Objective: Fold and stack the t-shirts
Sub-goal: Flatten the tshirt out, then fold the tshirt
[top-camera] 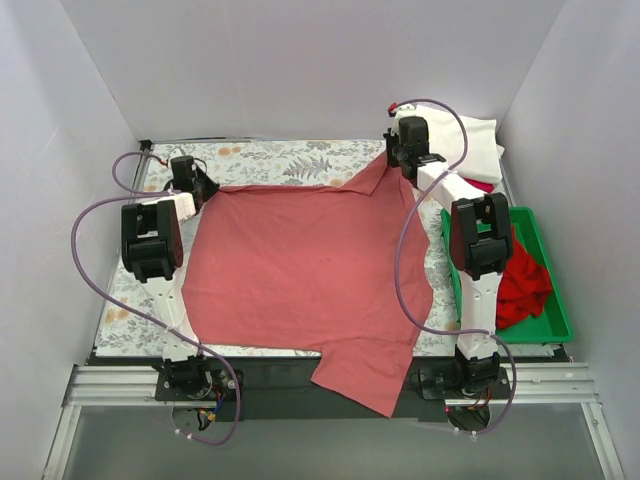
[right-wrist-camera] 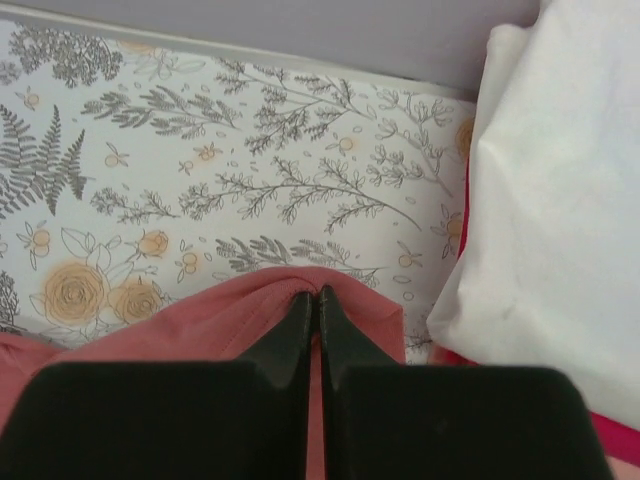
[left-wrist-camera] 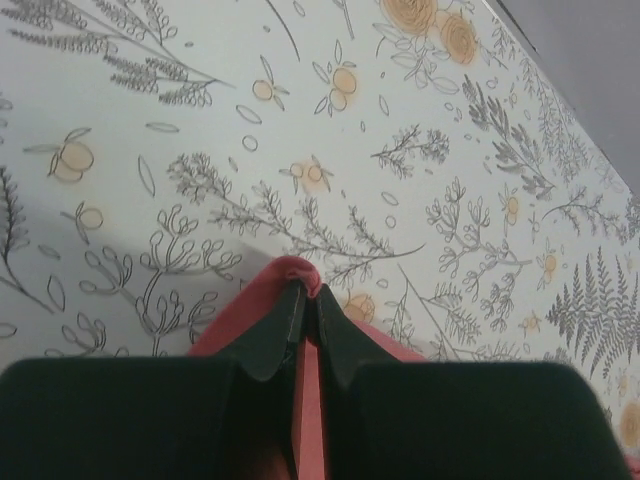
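Top external: floral table [top-camera: 270, 155], grey walls [top-camera: 300, 60]; left claw [top-camera: 210, 188], right claw [top-camera: 391, 157] seemingly tight on t-shirt [top-camera: 300, 270].

A spread t-shirt [top-camera: 300, 270] is lying across the middle of the counter [top-camera: 270, 155], its lower corner hanging over the near edge at bottom centre. The left hand [top-camera: 210, 187] is gripping its upper-left corner and the right hand [top-camera: 391, 160] its upper-right. A folded t-shirt [top-camera: 480, 145] is sitting at upper right, perhaps on another. Below it, a tray [top-camera: 555, 300] is holding a bunched t-shirt [top-camera: 525, 285].
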